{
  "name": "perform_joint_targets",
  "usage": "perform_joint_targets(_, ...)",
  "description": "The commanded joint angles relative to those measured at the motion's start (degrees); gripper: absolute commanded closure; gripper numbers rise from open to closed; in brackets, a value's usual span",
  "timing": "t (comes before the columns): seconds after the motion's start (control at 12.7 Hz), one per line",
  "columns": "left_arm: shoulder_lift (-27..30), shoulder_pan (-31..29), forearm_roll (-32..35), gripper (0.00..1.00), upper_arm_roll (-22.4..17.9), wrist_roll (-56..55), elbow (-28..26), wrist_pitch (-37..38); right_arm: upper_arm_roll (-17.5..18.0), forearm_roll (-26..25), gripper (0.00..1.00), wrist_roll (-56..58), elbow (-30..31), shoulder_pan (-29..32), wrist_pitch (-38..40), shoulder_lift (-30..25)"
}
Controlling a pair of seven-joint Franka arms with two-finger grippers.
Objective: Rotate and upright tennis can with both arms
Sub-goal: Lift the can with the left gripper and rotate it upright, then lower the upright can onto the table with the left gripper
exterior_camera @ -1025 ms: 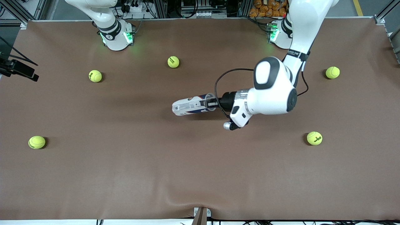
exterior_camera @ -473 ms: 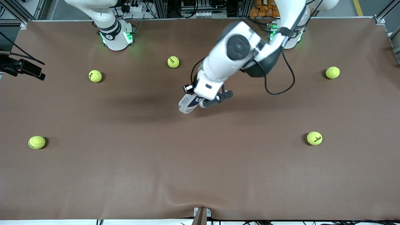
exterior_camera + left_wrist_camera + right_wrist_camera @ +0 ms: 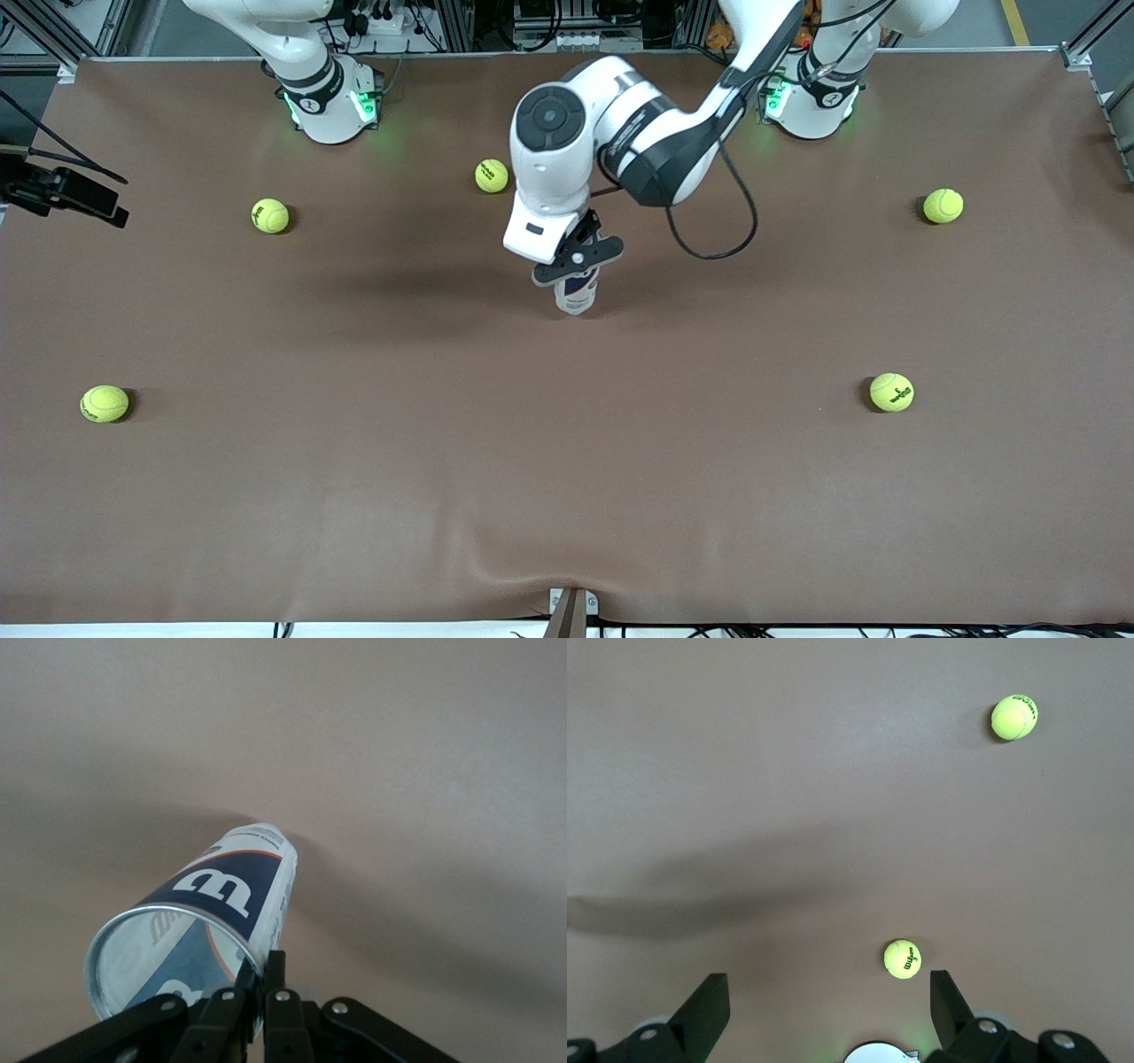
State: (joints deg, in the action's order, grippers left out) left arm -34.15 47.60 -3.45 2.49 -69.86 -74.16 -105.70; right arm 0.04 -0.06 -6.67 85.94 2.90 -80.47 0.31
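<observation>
We have the can [image 3: 576, 293] standing near the middle of the table [image 3: 567, 496], nearer the camera than the ball [image 3: 492, 175] that lies between the two bases. Our left gripper [image 3: 577, 259] is clamped on the can's open silvery rim, one finger inside and one outside, as the left wrist view shows [image 3: 248, 970]. In that view the can [image 3: 199, 921] runs from the rim down to its closed end, which appears to rest on the mat.

We judge this to be the uprighting step, close to done: the can looks nearly vertical from the front, though we cannot tell whether it stands quite plumb or carries its own weight.

Our right gripper [image 3: 828, 1005] waits high above the table toward its own end, fingers spread wide and holding nothing. Its wrist view shows two balls, one close [image 3: 903, 958] and one farther off [image 3: 1014, 717].

The next move calls for care. A tall, slim, empty can is likely to tip easily, so we should settle the base flat, then part the fingers slowly and lift straight up, lest the inner finger drag the rim. The right arm could come in to steady the body, since the task asks for both arms.
</observation>
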Motion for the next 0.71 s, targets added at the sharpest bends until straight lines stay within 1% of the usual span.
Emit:
perform_joint_targets(0.0, -1.8, 0.4, 1.3, 1.0, -0.5, -0.2, 3.4, 1.7, -0.1, 0.4, 0.0, -0.5, -0.5, -0.2, 0.2, 0.0)
perform_joint_targets(0.08, -1.9, -0.1, 0.1, 1.0, -0.4, 0.6, 3.4, 0.9, -0.1, 0.4, 0.0, -0.5, -0.5, -0.2, 0.2, 0.0)
perform_joint_targets(0.24, -2.2, -1.6, -5.1, 1.0, -0.8, 4.7, 3.2, 0.1, -0.1, 0.4, 0.0, -0.5, -0.5, -0.3, 0.2, 0.0)
perform_joint_targets(0.63, -3.5, -1.1, -5.1, 1.0, -0.8, 5.4, 3.1, 0.0, -0.1, 0.4, 0.0, -0.5, -0.6, -0.2, 0.1, 0.1)
